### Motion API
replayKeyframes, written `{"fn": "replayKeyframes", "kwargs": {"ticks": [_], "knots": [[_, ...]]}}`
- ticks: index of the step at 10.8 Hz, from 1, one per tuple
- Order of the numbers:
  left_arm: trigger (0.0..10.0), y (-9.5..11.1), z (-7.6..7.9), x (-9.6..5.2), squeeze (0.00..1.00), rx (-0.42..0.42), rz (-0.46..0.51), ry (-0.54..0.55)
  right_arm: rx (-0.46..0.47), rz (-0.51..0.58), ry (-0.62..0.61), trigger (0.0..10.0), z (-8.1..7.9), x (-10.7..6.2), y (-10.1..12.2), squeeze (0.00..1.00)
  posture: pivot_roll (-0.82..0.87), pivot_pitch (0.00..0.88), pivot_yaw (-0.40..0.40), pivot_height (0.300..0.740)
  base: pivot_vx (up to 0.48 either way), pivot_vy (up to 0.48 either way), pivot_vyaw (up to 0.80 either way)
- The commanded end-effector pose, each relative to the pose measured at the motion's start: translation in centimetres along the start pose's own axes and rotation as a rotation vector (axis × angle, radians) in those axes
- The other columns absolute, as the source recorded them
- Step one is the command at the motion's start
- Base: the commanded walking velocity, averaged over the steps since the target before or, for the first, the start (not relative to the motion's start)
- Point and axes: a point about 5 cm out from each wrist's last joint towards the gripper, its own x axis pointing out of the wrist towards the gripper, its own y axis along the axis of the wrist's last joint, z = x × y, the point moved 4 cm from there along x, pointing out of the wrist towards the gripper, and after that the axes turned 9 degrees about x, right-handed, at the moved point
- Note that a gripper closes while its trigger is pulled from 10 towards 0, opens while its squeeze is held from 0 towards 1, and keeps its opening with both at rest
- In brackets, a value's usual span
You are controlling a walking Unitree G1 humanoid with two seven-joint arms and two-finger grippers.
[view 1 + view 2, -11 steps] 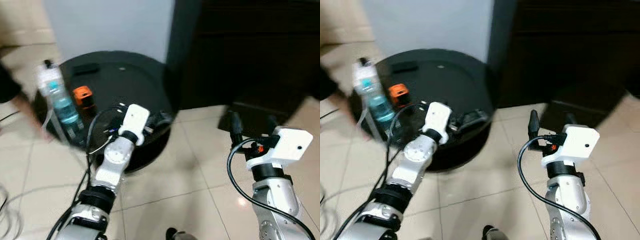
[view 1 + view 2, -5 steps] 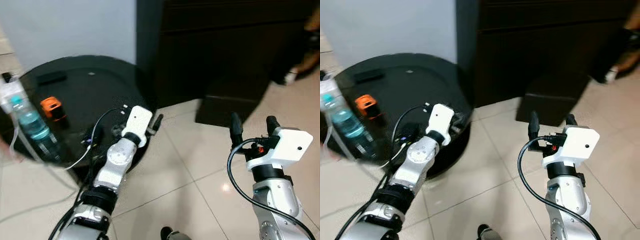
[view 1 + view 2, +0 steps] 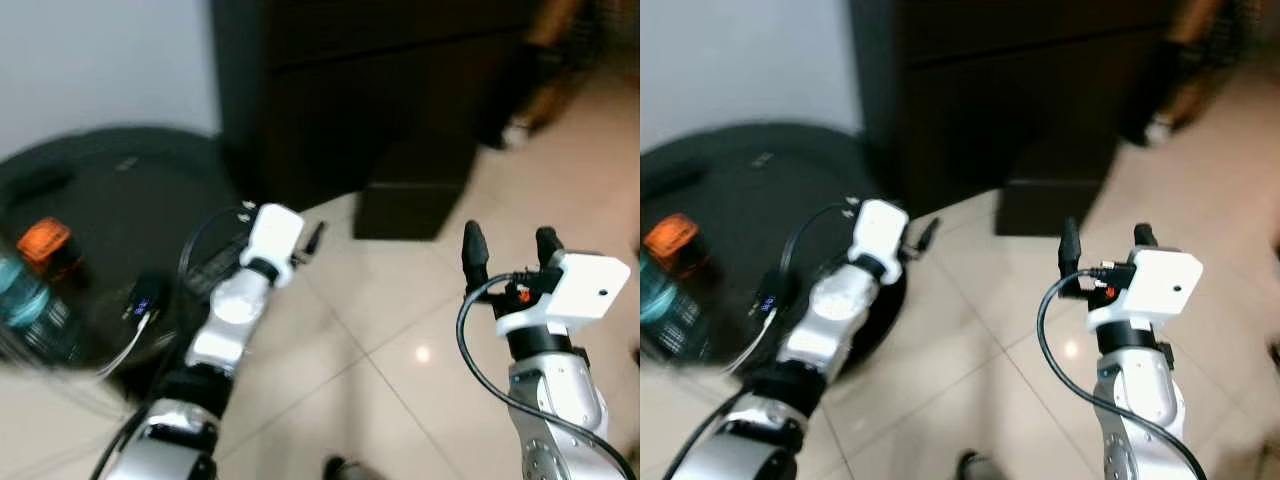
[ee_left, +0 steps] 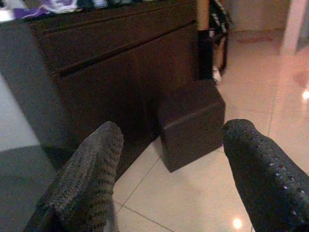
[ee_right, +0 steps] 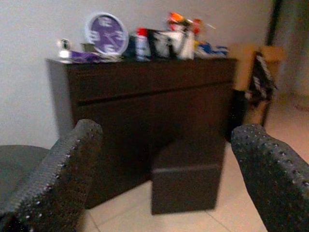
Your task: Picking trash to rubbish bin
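Observation:
A clear plastic bottle (image 3: pixel 25 308) with a blue label stands at the near left edge of the round black table (image 3: pixel 150 200), blurred. An orange and black object (image 3: pixel 45 242) sits beside it. My left gripper (image 3: pixel 312 240) hangs past the table's right rim, over the tiled floor; in the left wrist view its fingers (image 4: pixel 91 169) stand open with nothing between them. My right gripper (image 3: pixel 508 242) is raised over the floor on the right. It is open and empty too, with its fingers (image 5: pixel 63 164) spread wide in the right wrist view.
A dark brown cabinet (image 3: pixel 350 80) stands against the wall, with a clock and clutter (image 5: pixel 145 38) on top. A dark brown box (image 3: pixel 405 200) sits on the floor before it. Wooden furniture with a dark bag or cloth hanging on it shows blurred at the upper right. Pale tiles (image 3: pixel 380 340) lie ahead.
The whole picture has slid left, so the camera has turned right: table and bottle now sit at the left edge, cabinet and box nearer the centre. Both grippers keep their pose and stay open.

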Motion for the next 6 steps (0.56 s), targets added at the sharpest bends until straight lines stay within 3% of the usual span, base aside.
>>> {"fn": "replayKeyframes", "kwargs": {"ticks": [1, 6], "knots": [[10.0, 0.39, 0.88, 0.31, 0.0, -0.015, 0.012, -0.03, -0.012, 0.009, -0.016, 10.0, 0.49, -0.02, 0.27, 0.0, 0.12, 0.081, -0.046, 0.74, 0.0, 0.0, -0.8], [10.0, -0.14, 1.03, 0.27, 0.0, -0.017, -0.007, -0.036, -0.013, 0.005, -0.016, 10.0, 0.49, -0.06, 0.16, 0.0, 0.12, 0.083, -0.046, 0.74, 0.0, 0.0, -0.8]]}}
